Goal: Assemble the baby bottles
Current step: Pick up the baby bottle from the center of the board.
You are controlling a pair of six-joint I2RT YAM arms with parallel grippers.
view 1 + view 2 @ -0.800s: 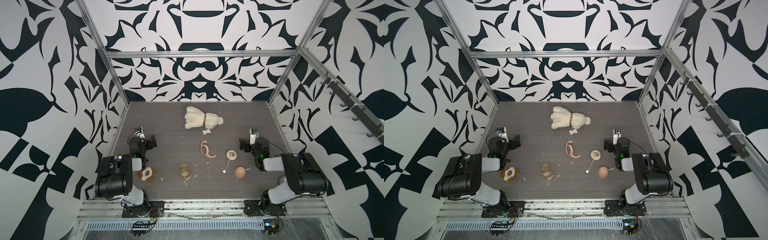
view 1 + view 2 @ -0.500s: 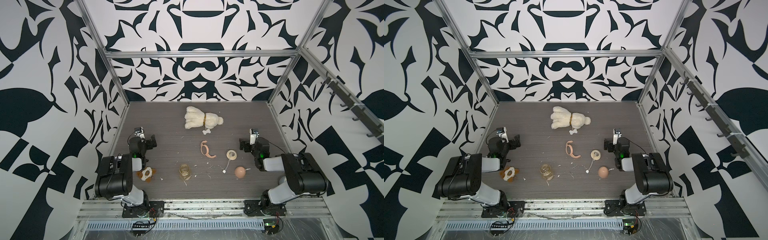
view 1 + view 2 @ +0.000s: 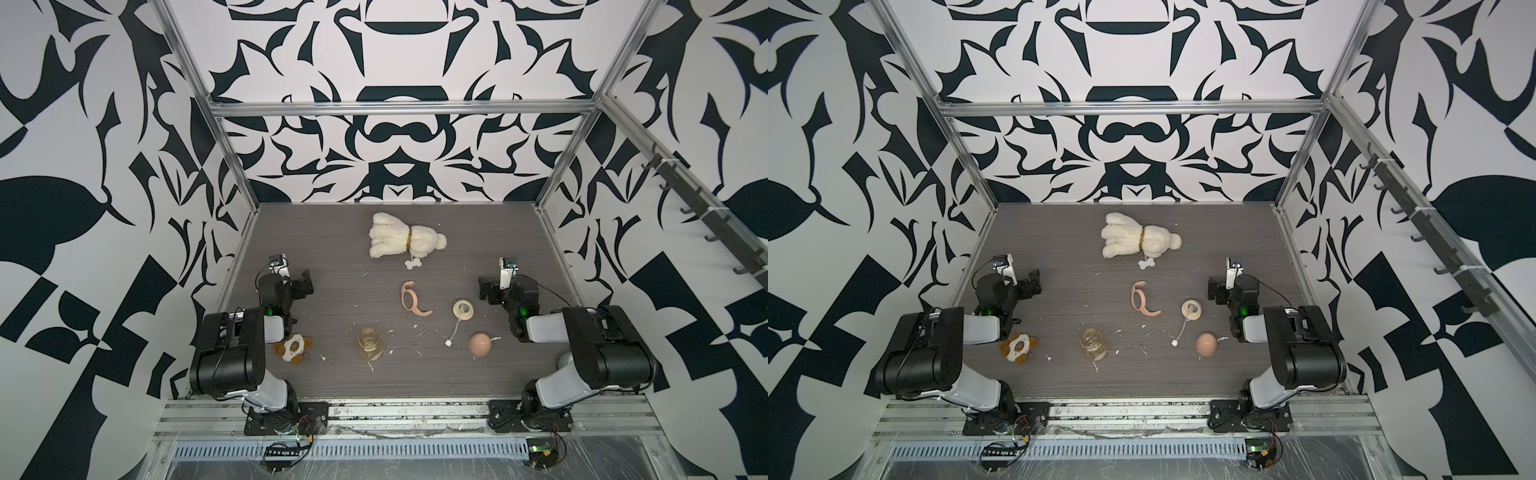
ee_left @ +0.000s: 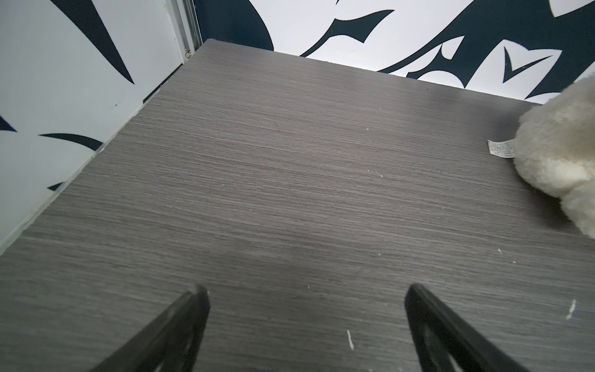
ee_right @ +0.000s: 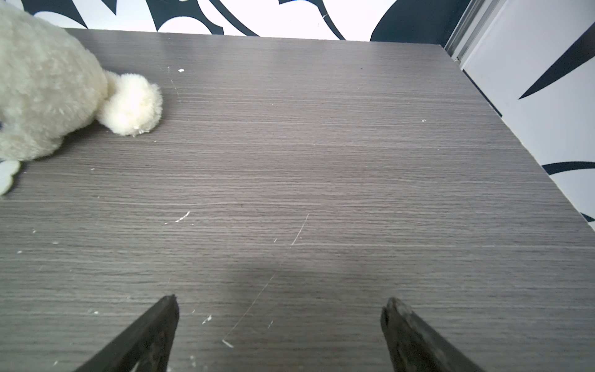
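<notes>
The baby bottle lies in separate parts on the grey table. In both top views a clear amber bottle (image 3: 370, 344) (image 3: 1092, 343) stands upright near the front. Further back lies a peach-pink two-handled ring (image 3: 413, 296) (image 3: 1143, 299). To its right is a cream nipple collar (image 3: 462, 309) (image 3: 1191, 309) with its straw tube trailing forward. A peach-pink dome cap (image 3: 479, 344) (image 3: 1206, 344) lies front right. My left gripper (image 3: 305, 281) (image 4: 307, 290) hovers open at the left, empty. At the right my right gripper (image 3: 484, 286) (image 5: 280, 301) is open and empty too.
A cream plush dog (image 3: 405, 241) (image 4: 560, 154) (image 5: 48, 90) lies at the back middle with a small bone tag beside it. A small orange-white toy (image 3: 293, 348) (image 3: 1017, 348) sits by the left arm's base. Patterned walls enclose the table (image 3: 332, 382). White crumbs are scattered about.
</notes>
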